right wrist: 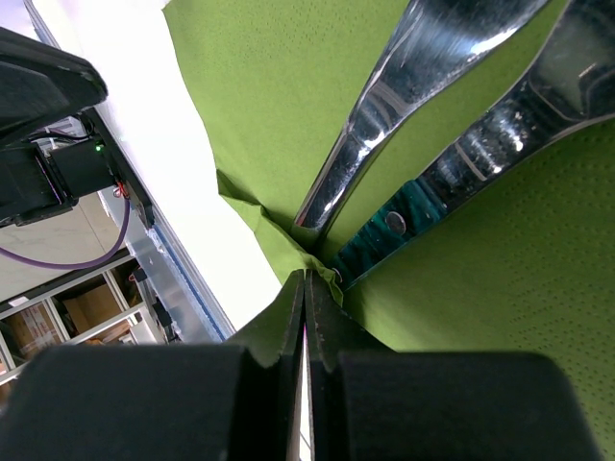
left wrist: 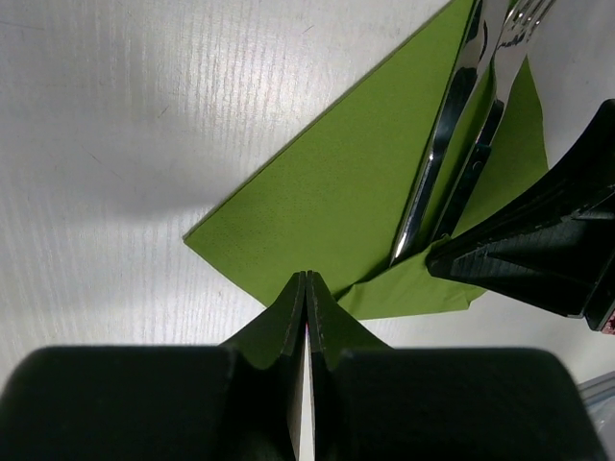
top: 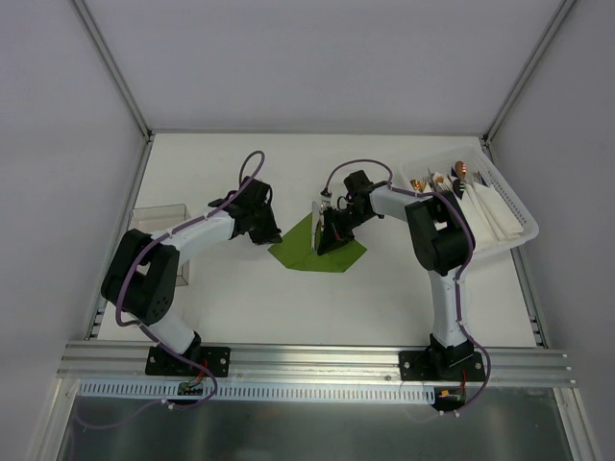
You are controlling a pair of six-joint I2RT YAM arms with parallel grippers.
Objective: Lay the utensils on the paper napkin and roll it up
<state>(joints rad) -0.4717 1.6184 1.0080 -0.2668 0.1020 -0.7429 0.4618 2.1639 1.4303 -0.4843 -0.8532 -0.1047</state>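
Observation:
The olive-green paper napkin (top: 306,254) lies on the white table, between both grippers. Two silvery utensils (left wrist: 437,158) lie on it side by side, one of them a fork (left wrist: 500,86); they also show in the right wrist view (right wrist: 404,86). My right gripper (right wrist: 306,276) is shut on a bunched fold of the napkin (right wrist: 269,235) at the handle ends. It is seen from above over the napkin's middle (top: 332,235). My left gripper (left wrist: 306,277) is shut, with its tips over the napkin's left corner. No paper shows between its jaws.
A white basket (top: 514,216) at the back right holds copper-tipped cutlery (top: 459,171) and white napkins (top: 485,206). A clear plastic box (top: 159,219) stands at the left edge of the table.

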